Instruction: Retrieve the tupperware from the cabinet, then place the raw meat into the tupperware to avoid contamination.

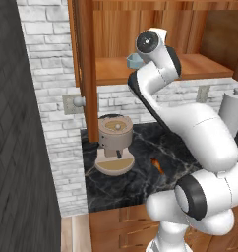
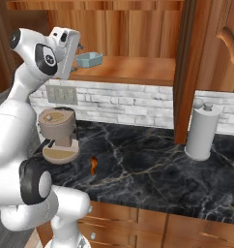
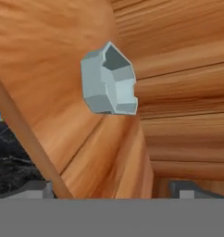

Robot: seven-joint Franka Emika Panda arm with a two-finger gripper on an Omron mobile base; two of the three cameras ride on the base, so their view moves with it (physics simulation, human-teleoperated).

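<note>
Our pincer (image 3: 111, 187) is standing wide, its two fingertips (image 3: 37, 189) far apart and touching nothing. We are seeing the pale blue tupperware (image 3: 109, 81) ahead of it, centred between the tips but apart from them, sitting on the plank shelf of the open wooden cabinet (image 2: 138, 68). Below on the black marble counter (image 2: 153, 169), we are seeing the raw meat (image 1: 158, 166) lying just right of the beige coffee machine (image 1: 114, 142), well below the pincer.
</note>
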